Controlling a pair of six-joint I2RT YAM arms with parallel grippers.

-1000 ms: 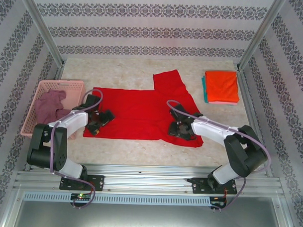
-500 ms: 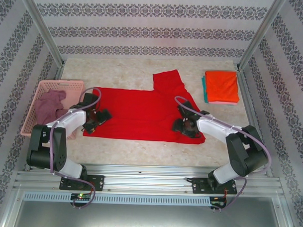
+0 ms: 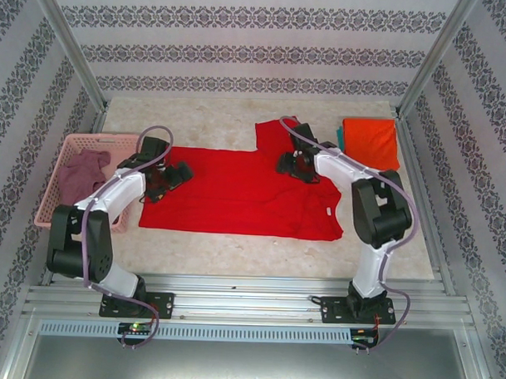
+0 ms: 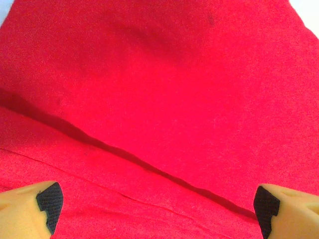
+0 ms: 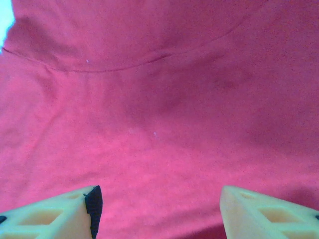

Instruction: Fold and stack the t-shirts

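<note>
The bright red t-shirt [image 3: 236, 193] lies spread flat mid-table, one sleeve [image 3: 280, 134] pointing to the far side. My left gripper [image 3: 179, 173] hovers over its left part, open, with a fold edge of red cloth [image 4: 149, 169] below the fingers [image 4: 45, 201]. My right gripper [image 3: 285, 163] is over the shirt near the sleeve, open, with a curved seam [image 5: 124, 64] ahead and nothing between its fingertips [image 5: 92, 204]. A folded orange t-shirt [image 3: 371, 144] rests on a teal one [image 3: 340, 144] at the far right. The mauve t-shirt [image 3: 81, 171] lies crumpled in the basket.
The pink lattice basket [image 3: 101, 138] stands at the left edge of the table. Metal frame posts [image 3: 75, 54] rise at the far corners, with patterned walls all round. Bare marble tabletop [image 3: 205, 121] lies beyond the red shirt and along its near side [image 3: 234, 251].
My right arm swung from the shirt's near right corner to the far side by the sleeve, leaving that corner flat. My left gripper shifted slightly farther away over the shirt's left edge.
</note>
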